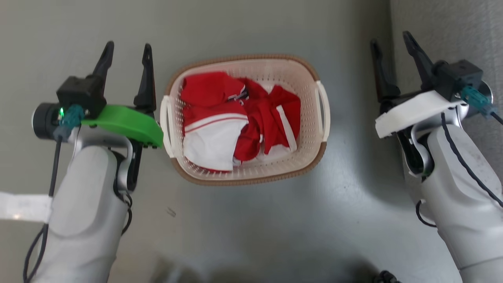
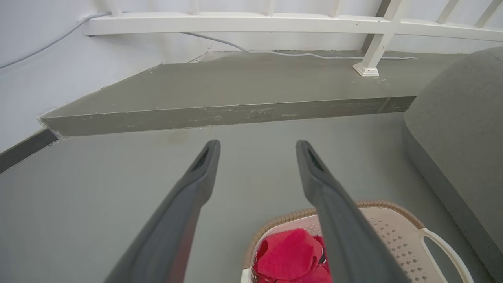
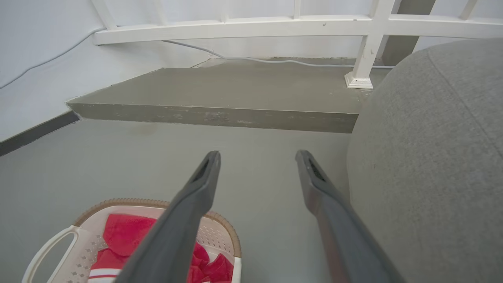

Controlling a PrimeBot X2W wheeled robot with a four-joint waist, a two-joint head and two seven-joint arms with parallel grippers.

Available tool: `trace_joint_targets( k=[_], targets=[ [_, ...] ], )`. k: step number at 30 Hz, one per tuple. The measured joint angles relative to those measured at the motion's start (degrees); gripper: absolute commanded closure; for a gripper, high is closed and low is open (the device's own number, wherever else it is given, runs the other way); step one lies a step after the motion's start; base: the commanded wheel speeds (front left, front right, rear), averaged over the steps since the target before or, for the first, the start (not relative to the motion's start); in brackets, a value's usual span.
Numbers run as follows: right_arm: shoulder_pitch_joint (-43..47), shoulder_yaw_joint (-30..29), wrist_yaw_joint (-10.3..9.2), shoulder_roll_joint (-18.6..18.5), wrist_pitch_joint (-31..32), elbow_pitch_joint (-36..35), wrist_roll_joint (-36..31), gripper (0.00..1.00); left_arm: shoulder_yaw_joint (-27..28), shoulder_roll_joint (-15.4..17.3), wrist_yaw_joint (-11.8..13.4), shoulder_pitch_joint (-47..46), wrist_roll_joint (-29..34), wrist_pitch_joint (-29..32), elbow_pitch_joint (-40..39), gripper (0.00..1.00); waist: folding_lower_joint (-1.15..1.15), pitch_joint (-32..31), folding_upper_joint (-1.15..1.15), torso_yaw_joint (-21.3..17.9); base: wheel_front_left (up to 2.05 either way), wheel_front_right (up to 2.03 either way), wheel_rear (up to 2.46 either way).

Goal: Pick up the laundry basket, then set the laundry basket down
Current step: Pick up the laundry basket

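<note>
Cream-white perforated plastic laundry basket point(image 1: 255, 173) lying between my 2 grippers.
left gripper point(image 1: 128, 45) hovering nearer than right gripper point(image 1: 390, 38); both gaping, empty.

A smooth grey floor point(image 1: 251, 236) carries the laundry basket point(image 1: 251, 180), set down between the two hands: just inside the left gripper point(image 1: 128, 45), well apart from the right gripper point(image 1: 390, 37). A grey upholstered seat point(image 3: 432, 157) rests on the floor just outside the right gripper. Ahead of both sets of fingertips the floor rises to a low step point(image 2: 235, 86), where a white railing post point(image 2: 372, 59) stands and a pale cable point(image 2: 298, 54) trails. A white strip point(image 1: 23, 207) lies by the left forearm
</note>
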Motion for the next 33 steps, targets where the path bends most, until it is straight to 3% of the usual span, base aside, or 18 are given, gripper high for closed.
trace_joint_targets(
  k=[33],
  targets=[
    [-11.46, 4.32, 3.02, 4.43, 0.01, 16.89, -0.31, 0.00, -1.00, -0.67, -6.67, -11.53, -2.94, 2.96, 22.38, 0.00, -0.01, 18.62, 0.00, -0.66, 0.00, 0.00, 0.00]
  ],
)
